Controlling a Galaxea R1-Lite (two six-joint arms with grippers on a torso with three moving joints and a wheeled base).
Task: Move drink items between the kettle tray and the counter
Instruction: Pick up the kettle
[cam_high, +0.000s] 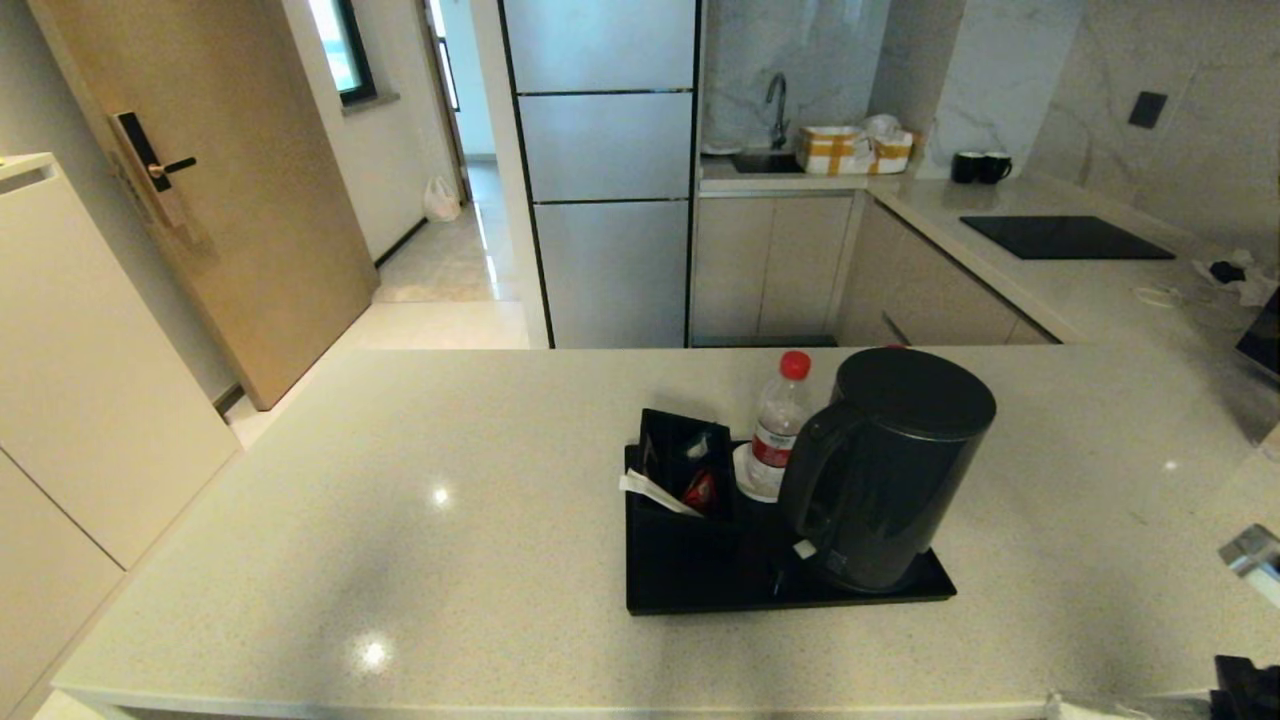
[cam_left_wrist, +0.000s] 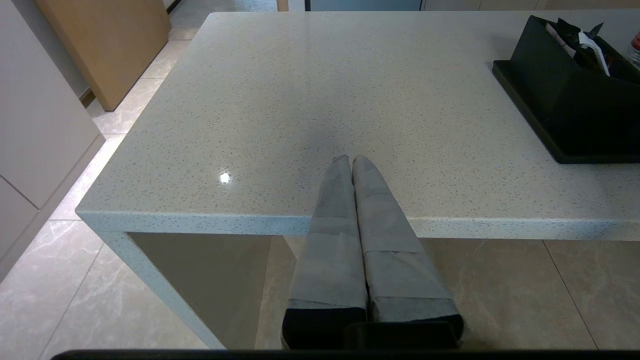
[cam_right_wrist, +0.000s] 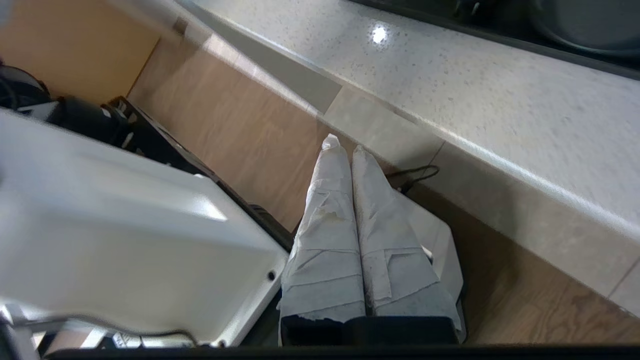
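Both claws pressed closed, empty | left claw (cam_left_wrist: 348, 159); right claw (cam_right_wrist: 345, 144) | kettle (cam_high: 885, 468) on tray (cam_high: 700, 590)

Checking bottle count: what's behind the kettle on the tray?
One red-capped bottle stands behind the kettle, toward its left, on a white coaster on the tray. A red sliver shows above the lid; anything else there is hidden.

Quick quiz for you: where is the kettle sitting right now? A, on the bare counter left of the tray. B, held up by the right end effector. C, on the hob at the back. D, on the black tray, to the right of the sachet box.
D: the head view shows the kettle standing on the black tray, right of the sachet box, with a water bottle just behind.
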